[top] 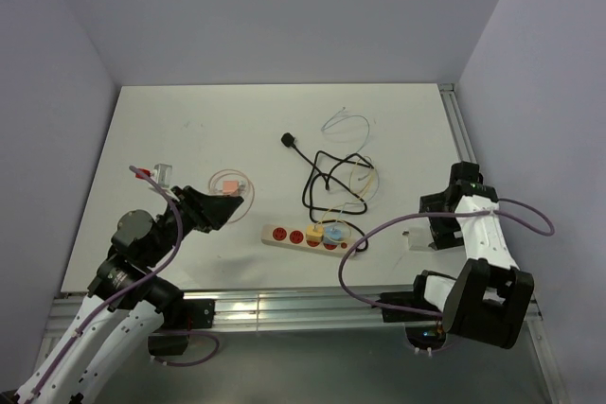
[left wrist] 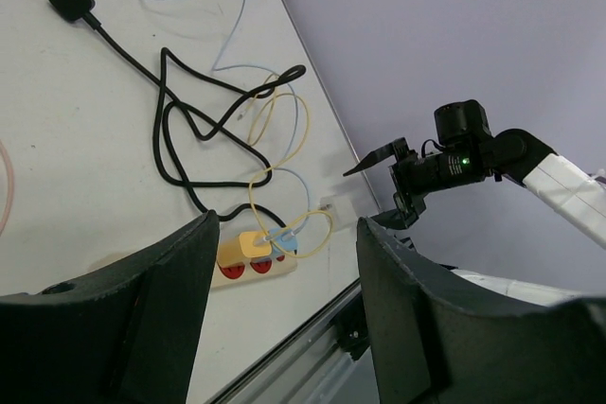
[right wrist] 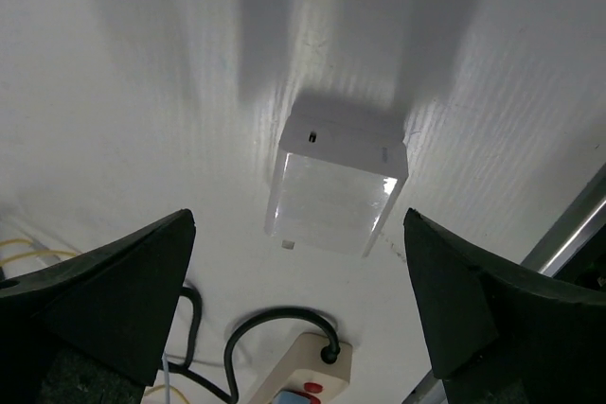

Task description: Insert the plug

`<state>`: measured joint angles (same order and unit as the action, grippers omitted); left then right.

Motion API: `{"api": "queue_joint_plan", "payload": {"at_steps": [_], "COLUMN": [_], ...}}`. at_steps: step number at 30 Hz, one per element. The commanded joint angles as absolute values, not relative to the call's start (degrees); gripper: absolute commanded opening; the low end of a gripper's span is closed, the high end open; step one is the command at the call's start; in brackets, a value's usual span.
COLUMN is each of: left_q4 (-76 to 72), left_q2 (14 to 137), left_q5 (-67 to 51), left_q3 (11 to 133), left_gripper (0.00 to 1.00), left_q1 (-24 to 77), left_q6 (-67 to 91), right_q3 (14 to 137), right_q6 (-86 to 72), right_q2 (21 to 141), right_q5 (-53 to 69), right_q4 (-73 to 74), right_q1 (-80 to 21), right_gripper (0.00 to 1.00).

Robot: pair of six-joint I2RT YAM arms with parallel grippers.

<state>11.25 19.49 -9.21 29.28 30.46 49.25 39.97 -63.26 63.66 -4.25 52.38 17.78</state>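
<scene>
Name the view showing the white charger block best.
Right wrist: the white charger block lies close, central, its slot visible. Top external shows a small pale patch; left wrist, a distant speck.

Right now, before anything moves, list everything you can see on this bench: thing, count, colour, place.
table: 1, white, under everything
power strip: 1, cream with red sockets, near edge, centre
yellow plug: 1, yellow, in strip
blue plug: 1, blue, in strip, beside yellow plug
black cable: 1, black, centre, loose black plug at far end
white cable: 1, white, behind black cable
yellow cable: 1, yellow, right of centre
coiled cable: 1, pink, left of centre
adapter block: 1, white, below right gripper
left gripper: 1, black, open, left of strip
right gripper: 1, black, open, above adapter block
</scene>
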Motion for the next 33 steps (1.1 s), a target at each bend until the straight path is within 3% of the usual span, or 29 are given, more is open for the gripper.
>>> {"api": "queue_joint_plan", "payload": {"at_steps": [1, 10, 12, 13, 17, 25, 28, 33], "left_q4": [11.07, 11.60, 11.51, 11.69, 13.27, 15.47, 14.68, 6.88], "left_q2": [18.90, 18.98, 19.25, 19.60, 19.86, 20.04, 20.30, 22.49], "left_q5": [-8.79, -8.88, -8.96, -9.14, -8.00, -7.56, -7.56, -12.91], "left_q3": [31.29, 31.55, 31.73, 31.90, 32.52, 35.24, 35.07, 33.49], "left_gripper": [0.66, 0.66, 0.66, 0.65, 0.66, 0.66, 0.67, 0.74], "left_q1": [30.41, 30.41, 30.32, 30.32, 30.41, 30.41, 30.41, 30.32], "left_q6": [47.37, 47.63, 47.64, 47.64, 47.20, 46.41, 47.37, 49.39], "right_q3": [38.67, 37.18, 37.00, 36.83, 39.88, 56.84, 63.62, 71.88], "right_q6": [-67.84, -69.26, -67.60, -66.63, -61.79, -45.90, -36.58, -35.58], "right_q2": [66.78, 74.00, 74.44, 74.44, 71.38, 58.10, 56.08, 55.63], "right_q5": [-6.94, -7.73, -5.73, -4.67, -5.00, -8.00, -0.37, 5.44], "right_q4": [52.47, 47.20, 44.66, 42.47, 41.39, 43.16, 39.39, 34.63], "right_q1": [18.11, 15.21, 14.33, 14.07, 12.05, 0.38, -5.35, -17.65], "right_gripper": [0.98, 0.90, 0.69, 0.48, 0.02, 0.00, 0.00, 0.00]}}
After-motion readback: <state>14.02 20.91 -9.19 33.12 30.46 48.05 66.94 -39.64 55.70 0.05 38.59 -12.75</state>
